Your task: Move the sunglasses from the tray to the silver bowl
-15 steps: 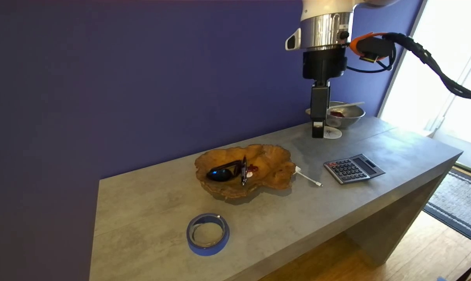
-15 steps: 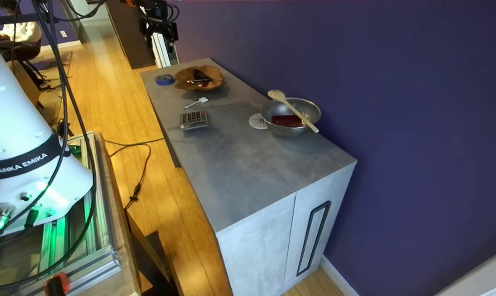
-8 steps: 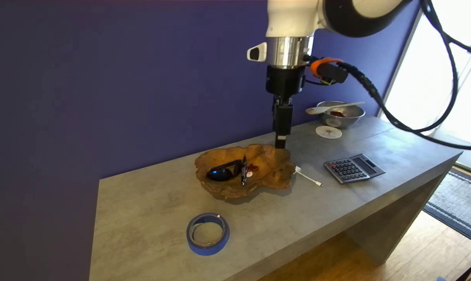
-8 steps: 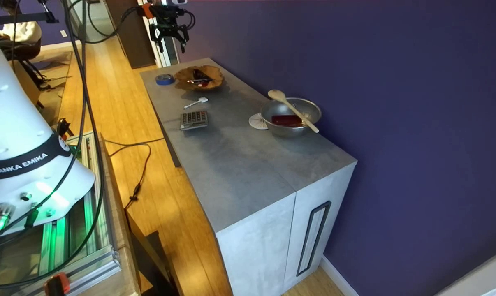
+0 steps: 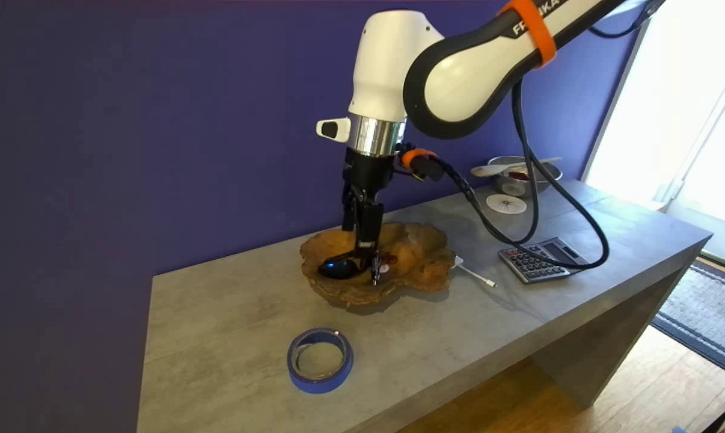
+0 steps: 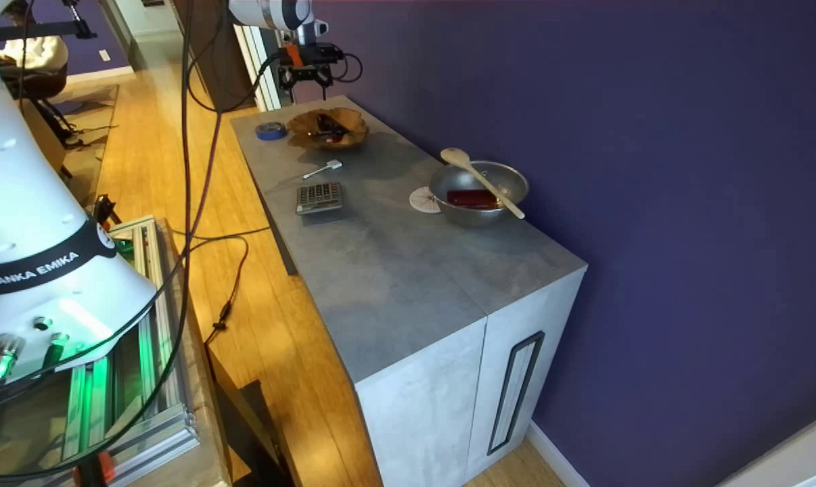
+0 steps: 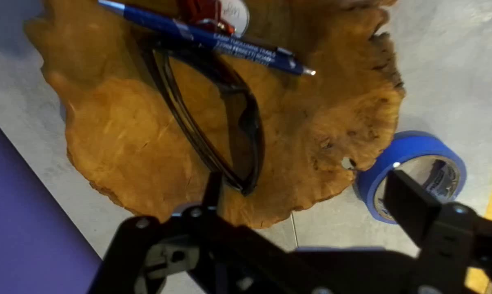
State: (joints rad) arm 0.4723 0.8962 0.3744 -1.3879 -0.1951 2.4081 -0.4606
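Well, in an exterior view a plain purple-blue wall (image 5: 188, 132) spreads farthest left, a grey, concrete-look tabletop (image 5: 218, 325) up against it. On that, in front of the wide orange-brown wooden tray (image 5: 425, 278) with its wavy outline, lies a ring of blue tape (image 5: 320, 385). Inside the tray, toward the left, rest the near-black sunglasses (image 5: 338, 269), a blue pen (image 7: 213, 39) just beside them. Over that part of the tray hangs my black gripper (image 5: 356, 240), its two fingers (image 7: 409, 200) spread wide; whether either brushes the sunglasses I cannot tell. Just right of the tray sits a short white cable (image 5: 477, 274); well to its right, a white disc (image 5: 506, 204), then the silver metal bowl (image 6: 474, 216) under a pale wooden spoon (image 6: 482, 178), then, toward the front edge, a grey calculator (image 5: 537, 272). Farthest right of the tray, past the tabletop's end, are a bright white door (image 5: 699, 78) and a grey rug (image 5: 711, 313) on a wooden floor (image 5: 645, 367).
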